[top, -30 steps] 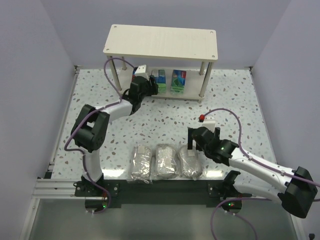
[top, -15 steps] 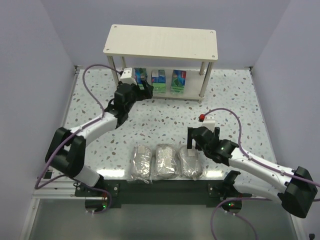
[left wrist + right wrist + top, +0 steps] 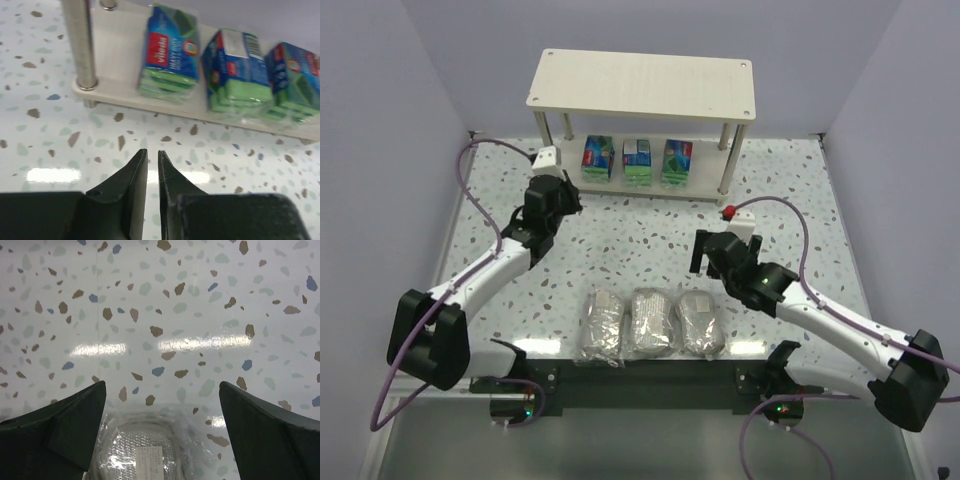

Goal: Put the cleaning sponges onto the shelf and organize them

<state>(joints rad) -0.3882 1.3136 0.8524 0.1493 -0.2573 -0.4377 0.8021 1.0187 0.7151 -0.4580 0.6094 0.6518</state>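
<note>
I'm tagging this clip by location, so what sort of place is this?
Most likely a robotics test cell, not a home: plain walls box in a speckled tabletop, the left arm and right arm sit on a metal rail at its near edge, and a shelf holds sponge packs.

The shelf (image 3: 640, 85) stands at the far side of the table (image 3: 640, 240). On its lower tier sit the left pack (image 3: 597, 158), middle pack (image 3: 637, 160) and right pack (image 3: 677, 160), side by side. Near the front edge lie the left bundle (image 3: 602, 322), middle bundle (image 3: 653, 321) and right bundle (image 3: 701, 322) in a row. The left gripper (image 3: 152, 152) is before the shelf's left end, and the right gripper (image 3: 162, 385) is just behind the right bundle.
</note>
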